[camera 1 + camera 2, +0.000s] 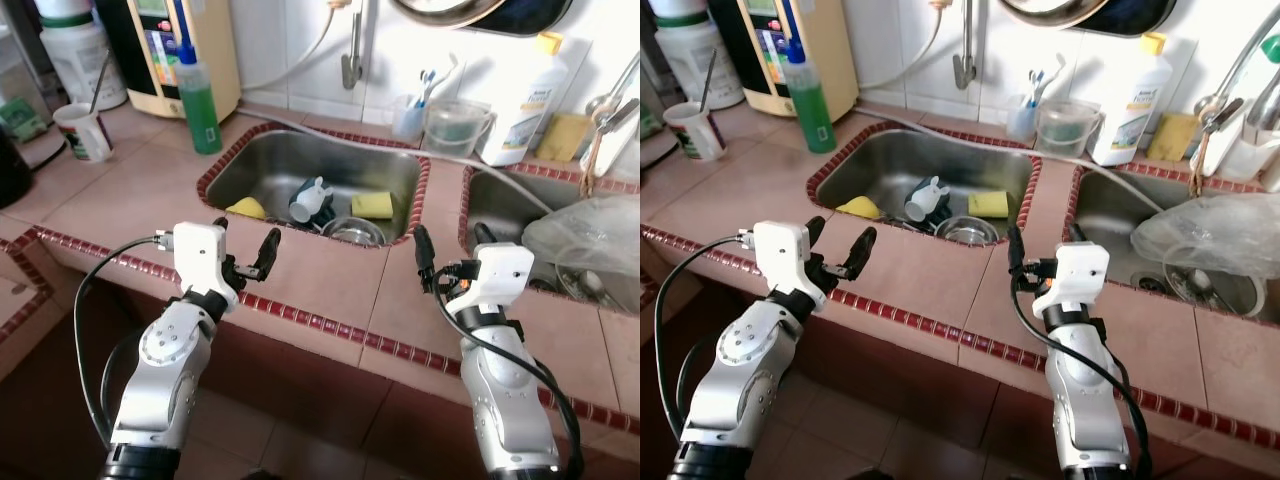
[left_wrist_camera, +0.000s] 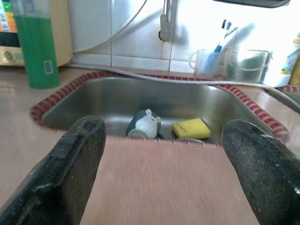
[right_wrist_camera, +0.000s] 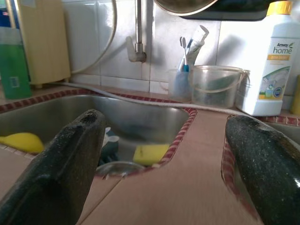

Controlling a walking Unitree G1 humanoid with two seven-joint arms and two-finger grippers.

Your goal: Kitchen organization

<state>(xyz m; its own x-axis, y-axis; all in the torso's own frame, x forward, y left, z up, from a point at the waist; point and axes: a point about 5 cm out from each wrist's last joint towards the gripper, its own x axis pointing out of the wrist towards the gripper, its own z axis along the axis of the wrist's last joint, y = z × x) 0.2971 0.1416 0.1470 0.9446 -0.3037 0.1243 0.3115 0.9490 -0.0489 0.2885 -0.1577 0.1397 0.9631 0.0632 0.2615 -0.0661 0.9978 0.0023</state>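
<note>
Both pincers, the left gripper (image 1: 247, 252) and right gripper (image 1: 448, 252), hover fingers apart over the front edge of the counter (image 1: 330, 275) before the left sink (image 1: 300, 160) (jug (image 1: 310, 200), sponges and bowl inside), so I judge this an approach needing a chosen target.

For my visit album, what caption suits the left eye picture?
Both open grippers, left gripper and right gripper, hover over the tiled counter before a steel sink holding sponges.

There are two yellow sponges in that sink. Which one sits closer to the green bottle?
The rounded yellow sponge at the left sink's front-left corner, on the green bottle's side. The rectangular sponge lies on the far side of the white cup.
</note>
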